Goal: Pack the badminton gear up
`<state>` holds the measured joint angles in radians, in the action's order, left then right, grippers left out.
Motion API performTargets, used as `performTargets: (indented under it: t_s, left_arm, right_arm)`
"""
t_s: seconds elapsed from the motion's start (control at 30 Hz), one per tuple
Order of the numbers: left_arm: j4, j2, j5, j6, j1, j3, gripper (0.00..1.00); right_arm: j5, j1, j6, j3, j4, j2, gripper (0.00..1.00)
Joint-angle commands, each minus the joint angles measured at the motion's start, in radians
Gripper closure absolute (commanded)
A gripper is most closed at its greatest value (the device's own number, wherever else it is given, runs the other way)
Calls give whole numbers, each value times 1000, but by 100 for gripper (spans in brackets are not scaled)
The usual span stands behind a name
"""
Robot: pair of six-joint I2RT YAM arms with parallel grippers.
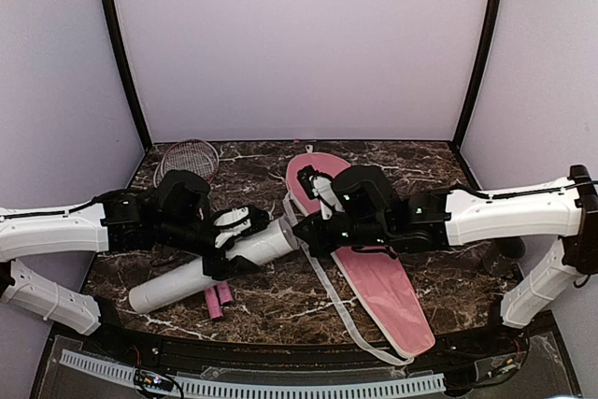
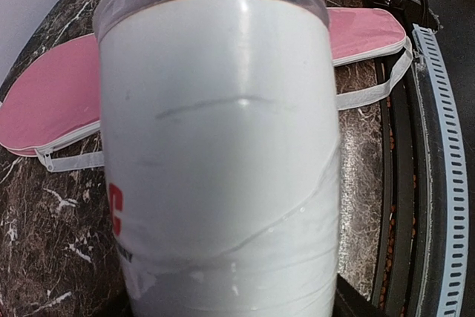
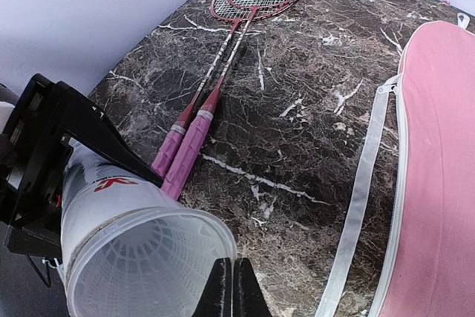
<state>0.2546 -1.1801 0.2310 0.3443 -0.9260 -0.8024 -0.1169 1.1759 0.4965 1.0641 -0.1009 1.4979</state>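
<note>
Clasping white tube (image 1: 173,285), left tool (image 1: 235,245) wide.

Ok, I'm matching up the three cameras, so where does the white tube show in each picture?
Top view: the white tube lies slanted, lower left of centre.
Left wrist: it fills the middle of the picture, with its clear rim at the top.
Right wrist: it is at bottom left, open mouth toward the camera.
Shared landmark: the pink bag, right of the tube from above, behind it, along the right edge.
</note>
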Motion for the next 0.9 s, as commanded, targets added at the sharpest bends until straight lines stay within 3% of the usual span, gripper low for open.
performTargets:
  t_s: [0.0, 0.6, 0.8, 0.87]
  left_arm:
    - [-67, 0, -32, -25, 6, -23, 35]
    - [-69, -36, -43, -55, 6, -38, 35]
    - [-66, -32, -45, -47, 6, -36, 35]
    - [-63, -25, -35, -36, 6, -34, 35]
  right_arm:
    - [57, 64, -41, 46, -12, 33, 100]
    - [12, 121, -26, 188, -83, 179, 100]
    - [-21, 124, -16, 178, -92, 158, 100]
    - [-58, 123, -15, 172, -112, 133, 94]
